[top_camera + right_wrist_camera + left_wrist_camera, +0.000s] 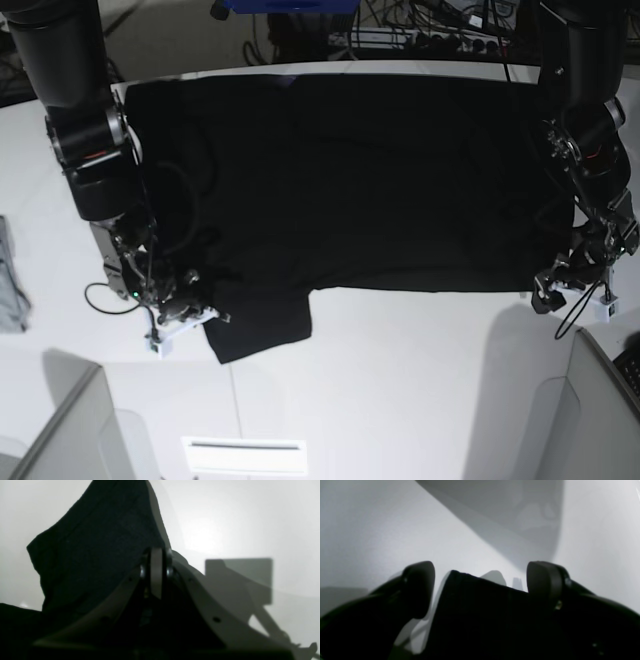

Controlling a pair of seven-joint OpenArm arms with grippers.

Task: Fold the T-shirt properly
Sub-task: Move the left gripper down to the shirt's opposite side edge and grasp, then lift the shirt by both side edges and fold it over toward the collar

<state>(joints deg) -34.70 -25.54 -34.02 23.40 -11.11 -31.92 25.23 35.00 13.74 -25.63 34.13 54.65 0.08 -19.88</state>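
The black T-shirt (360, 170) lies spread across the white table (400, 380), one short sleeve (260, 325) sticking out toward the front. At the sleeve's left edge my right gripper (185, 308) is shut on the cloth. In the right wrist view its fingers (157, 572) are pressed together, with the T-shirt (100, 545) rising beside them. My left gripper (560, 285) stands at the shirt's front right corner. In the left wrist view its jaws (481, 587) are wide apart, and a flap of the T-shirt (482, 615) lies loose between the fingertips (420, 587).
A grey cloth piece (10, 280) lies at the table's far left edge. Cables and a power strip (440, 40) run behind the table. Grey panels (60, 430) stand at both front corners, and a white label (245, 455) sits at the front edge.
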